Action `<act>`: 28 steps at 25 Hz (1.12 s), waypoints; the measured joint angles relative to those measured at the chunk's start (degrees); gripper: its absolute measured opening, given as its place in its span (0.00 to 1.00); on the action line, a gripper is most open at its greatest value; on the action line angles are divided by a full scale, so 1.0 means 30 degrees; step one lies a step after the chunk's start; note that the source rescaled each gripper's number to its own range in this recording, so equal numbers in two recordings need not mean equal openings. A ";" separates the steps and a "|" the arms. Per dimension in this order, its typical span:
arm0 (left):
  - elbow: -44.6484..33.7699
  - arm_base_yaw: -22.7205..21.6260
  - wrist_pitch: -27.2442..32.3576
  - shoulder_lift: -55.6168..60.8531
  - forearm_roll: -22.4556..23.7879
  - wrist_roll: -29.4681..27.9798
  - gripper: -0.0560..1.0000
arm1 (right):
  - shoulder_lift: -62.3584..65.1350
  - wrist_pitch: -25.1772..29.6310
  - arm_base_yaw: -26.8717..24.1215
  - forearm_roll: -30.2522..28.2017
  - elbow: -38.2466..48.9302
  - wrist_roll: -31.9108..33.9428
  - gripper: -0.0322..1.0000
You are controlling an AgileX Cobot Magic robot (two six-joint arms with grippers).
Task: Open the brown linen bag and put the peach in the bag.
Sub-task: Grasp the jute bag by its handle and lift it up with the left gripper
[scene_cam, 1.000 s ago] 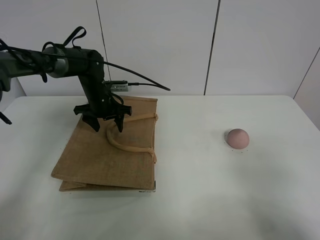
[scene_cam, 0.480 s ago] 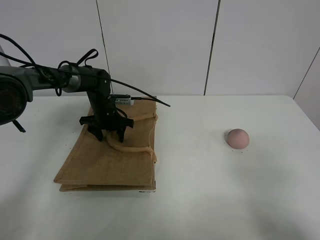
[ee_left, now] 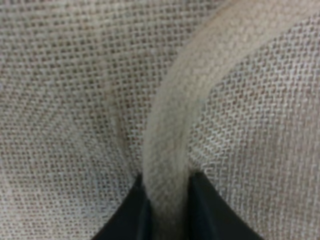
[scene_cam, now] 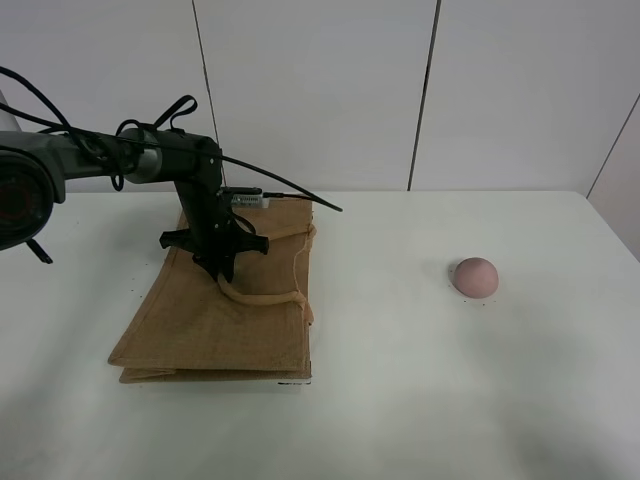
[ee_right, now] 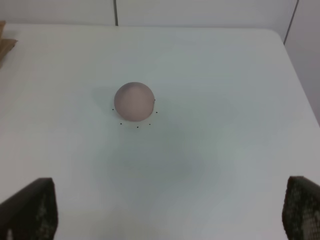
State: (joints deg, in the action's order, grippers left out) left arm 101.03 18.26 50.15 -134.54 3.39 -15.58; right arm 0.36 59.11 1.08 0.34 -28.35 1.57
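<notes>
The brown linen bag [scene_cam: 200,320] lies flat on the left half of the white table, its lighter loop handle [scene_cam: 262,296] on top. My left gripper [scene_cam: 222,268] is pressed down on the bag and shut on that handle; the left wrist view shows the handle [ee_left: 172,125] pinched between the two black fingertips [ee_left: 132,212] against the woven cloth [ee_left: 65,100]. The peach [scene_cam: 475,276] sits alone on the right of the table. In the right wrist view the peach [ee_right: 133,101] lies ahead of my right gripper [ee_right: 170,212], which is open, empty and well short of it.
The white table [scene_cam: 400,400] runs to a back edge under white wall panels. A black cable [scene_cam: 290,190] trails from the left arm over the bag's far end. The right arm is out of the exterior view.
My left gripper came down from above the bag onto the cloth and its spread fingers closed on the handle. The bag shifted slightly. The peach has not moved.
</notes>
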 joint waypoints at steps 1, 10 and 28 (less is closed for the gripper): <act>0.0108 0.0000 0.0128 0.0000 0.0000 0.0000 0.15 | 0.0000 0.0000 0.0000 0.0000 0.0000 0.0000 1.00; 0.2705 0.0000 0.3026 0.1351 0.0145 0.0274 0.06 | 0.0000 0.0000 0.0000 0.0000 0.0000 0.0000 1.00; 0.4374 0.0000 0.4865 0.9619 0.0193 0.1343 0.06 | 0.0000 0.0000 0.0000 -0.0112 0.0000 0.0000 1.00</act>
State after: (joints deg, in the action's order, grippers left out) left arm 114.15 18.26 64.74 -105.69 3.96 -11.55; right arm 0.36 59.11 1.08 0.00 -28.35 1.57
